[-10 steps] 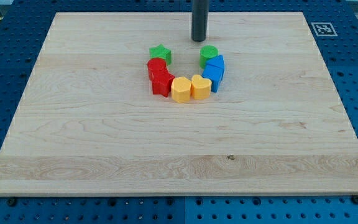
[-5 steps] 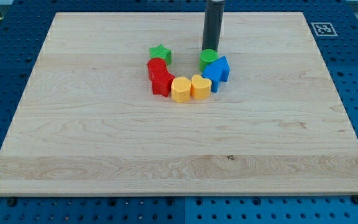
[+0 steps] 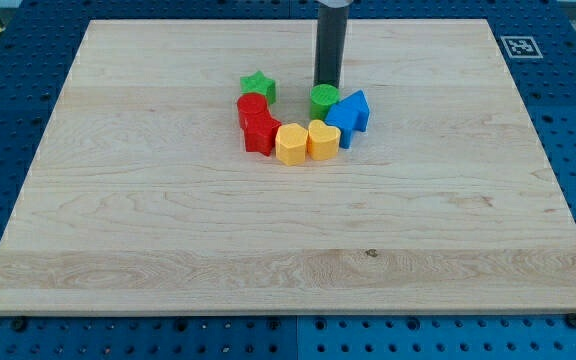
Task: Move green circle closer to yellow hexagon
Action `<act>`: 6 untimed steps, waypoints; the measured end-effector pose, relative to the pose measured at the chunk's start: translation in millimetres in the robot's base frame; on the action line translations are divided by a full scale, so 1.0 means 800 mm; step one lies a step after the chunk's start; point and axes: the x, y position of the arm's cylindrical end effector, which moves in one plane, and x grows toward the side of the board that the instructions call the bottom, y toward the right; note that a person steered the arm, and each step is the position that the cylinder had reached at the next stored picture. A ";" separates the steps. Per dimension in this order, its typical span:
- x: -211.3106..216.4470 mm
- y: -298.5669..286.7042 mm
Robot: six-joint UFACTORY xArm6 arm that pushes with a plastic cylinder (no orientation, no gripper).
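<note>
1. Green circle (image 3: 324, 101): a short round block lying above the middle of the table (image 3: 168, 230), inside a curved cluster of blocks. Its right side touches or nearly touches the blue blocks; its lower edge sits just above the yellow heart.
2. My tip (image 3: 327, 86): the lower end of the dark upright rod, set at the top edge of the green circle, on the side away from the yellow blocks. Tip and block appear to be in contact, though the contact itself cannot be confirmed. The arm carries no fingers, so nothing is gripped; the rod only bears against the block.
3. Yellow hexagon (image 3: 291, 144): at the bottom of the cluster, below and to the view's left of the green circle, near it but not touching.
4. Yellow heart (image 3: 322, 139): pressed against the right side of the yellow hexagon, directly below the green circle.
5. Blue blocks (image 3: 349, 114): at least one house-shaped piece, perhaps two set together, at the view's right of the green circle; the lower part reaches the yellow heart.
6. Red blocks (image 3: 257, 122): two pieces stacked in line at the view's left of the cluster, the lower one touching the yellow hexagon. The upper one is round, the lower one angular.
7. Green star (image 3: 258, 86): just above the red blocks, well to the view's left of my tip.
</note>
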 end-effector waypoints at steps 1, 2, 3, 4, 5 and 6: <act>0.000 -0.018; -0.006 -0.023; -0.023 -0.014; -0.019 0.006; -0.008 0.025; 0.008 0.019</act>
